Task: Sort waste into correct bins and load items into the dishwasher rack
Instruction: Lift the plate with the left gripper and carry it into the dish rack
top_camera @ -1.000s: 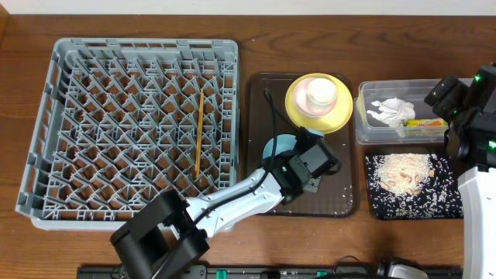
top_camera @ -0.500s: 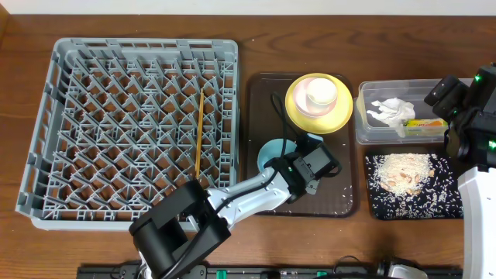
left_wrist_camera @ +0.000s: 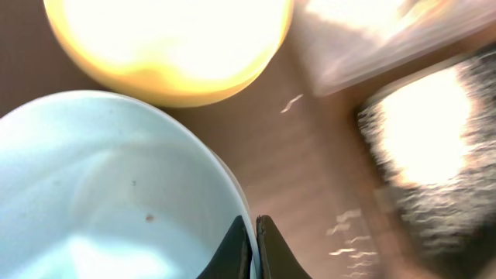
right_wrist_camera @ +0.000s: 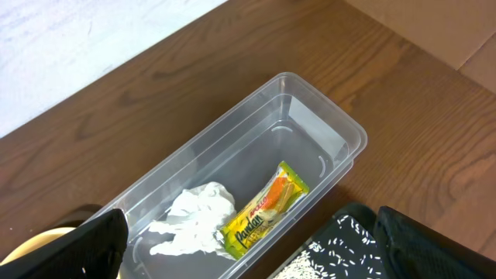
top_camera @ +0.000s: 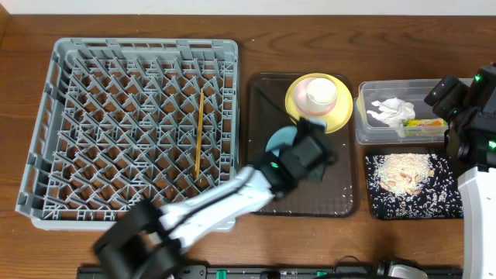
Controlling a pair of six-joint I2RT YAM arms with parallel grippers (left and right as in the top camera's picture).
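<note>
The left tool [left_wrist_camera: 253,244] is closed tight. In the wrist view its two tips pinch the thin rim of the light blue bowl [left_wrist_camera: 101,194], one tip inside the wall and one outside. The bowl is held in the air above the brown tray [top_camera: 260,93], about over the tray's middle and nearer to its left edge. The bowl is already lifted off the tray floor.

I judge that the step in hand is loading this bowl. The grip looks made, and the lift off the brown tray is already under way; next comes a carry across its left edge to the dishwasher rack [top_camera: 46,132], which stands just left of the tray.

At the far end of the brown tray the yellow plate [top_camera: 335,120] lies very close to the bowl, with the white cup [top_camera: 319,93] on top. The lift should therefore go up first, not toward the far end. The tray has a low raised rim and the rack a higher wall, and the bowl must clear both. One chopstick [top_camera: 199,132] lies on the rack pegs near the side facing the tray, and the rest of the rack is free.

The right tool [right_wrist_camera: 248,232] stands wide open and holds nothing. It hangs over the clear tub [top_camera: 364,133], right of the brown tray, where the napkin [top_camera: 391,112] and the snack wrapper [right_wrist_camera: 267,205] lie. The black tray [top_camera: 372,209] with rice scraps [top_camera: 403,172] is also right of the brown tray, nearer to the robot. This arm is well apart from the bowl's path over the worktop [top_camera: 310,46].
</note>
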